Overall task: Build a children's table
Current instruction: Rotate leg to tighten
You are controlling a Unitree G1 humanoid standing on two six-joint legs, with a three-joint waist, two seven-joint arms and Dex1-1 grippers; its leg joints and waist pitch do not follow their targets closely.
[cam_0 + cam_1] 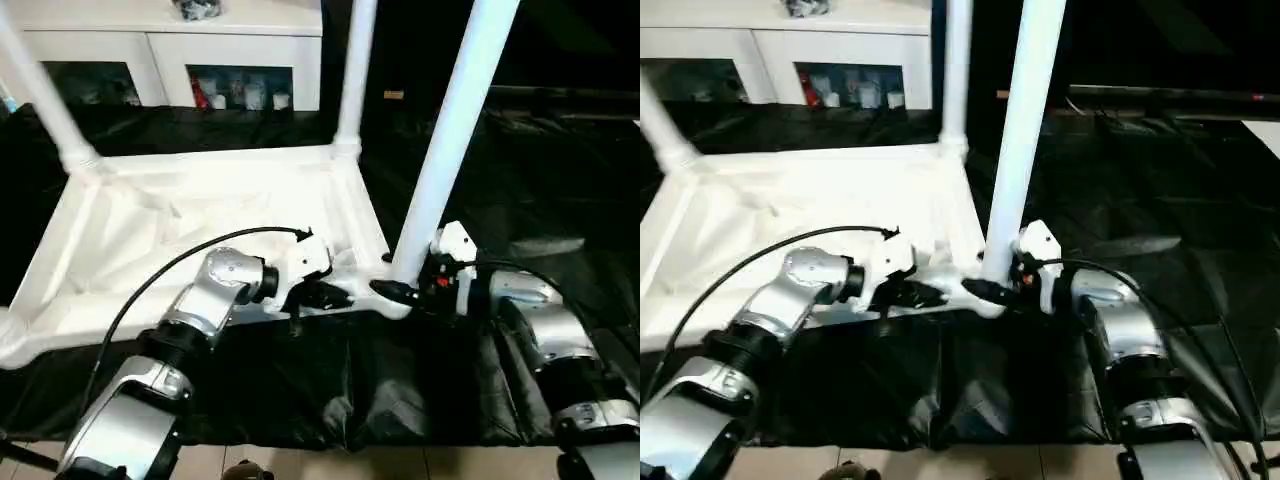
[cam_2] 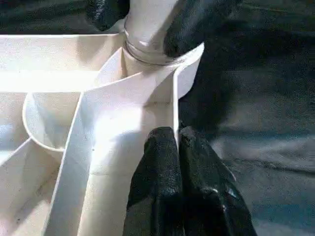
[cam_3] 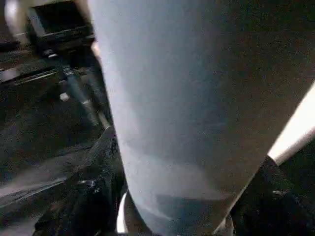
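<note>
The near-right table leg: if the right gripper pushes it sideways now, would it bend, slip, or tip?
Probably stiff: the leg is a thick, straight tube. It looks smooth and glossy, so the right gripper, its fingers either side of the base, may slip. It stands in the corner socket of the upturned tabletop, so tipping seems unlikely, though how deep it sits is unclear.

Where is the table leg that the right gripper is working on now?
In the head view, the leg stands upright in the near right corner socket of the upturned tabletop, with the right gripper around its base.

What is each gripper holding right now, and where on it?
Right gripper straddles the near-corner leg at its base by the socket. Left gripper is shut on the tabletop's edge wall.
</note>
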